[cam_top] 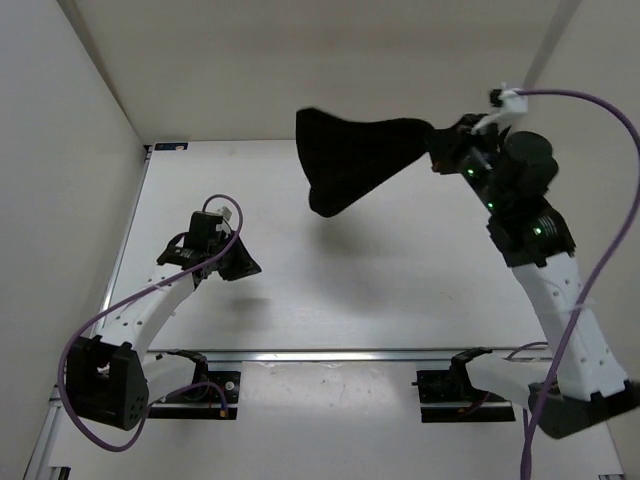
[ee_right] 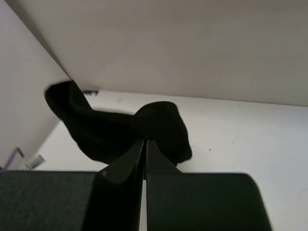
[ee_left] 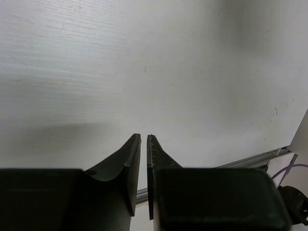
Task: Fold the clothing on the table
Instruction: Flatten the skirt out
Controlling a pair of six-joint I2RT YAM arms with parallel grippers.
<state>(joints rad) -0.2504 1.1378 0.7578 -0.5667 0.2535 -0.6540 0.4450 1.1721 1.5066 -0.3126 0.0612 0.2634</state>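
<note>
Robotics lab cell, by the look: bare white table (cam_top: 330,295), plain white walls (cam_top: 60,150) close around it, two arms (cam_top: 560,290) bolted at its near rail (cam_top: 330,353), purple cables (cam_top: 565,93) looping above it

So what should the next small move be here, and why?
Probably lower the right gripper toward the table so the clothing can spread: it is flung out sideways in midair from its shut fingers, while the left gripper hovers empty, low over the table.

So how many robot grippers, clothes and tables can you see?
Black two-finger robot grippers: 2 (left gripper, right gripper)
Soft black fabric clothing: 1
Flat white rectangular table: 1
Total: 4
</note>
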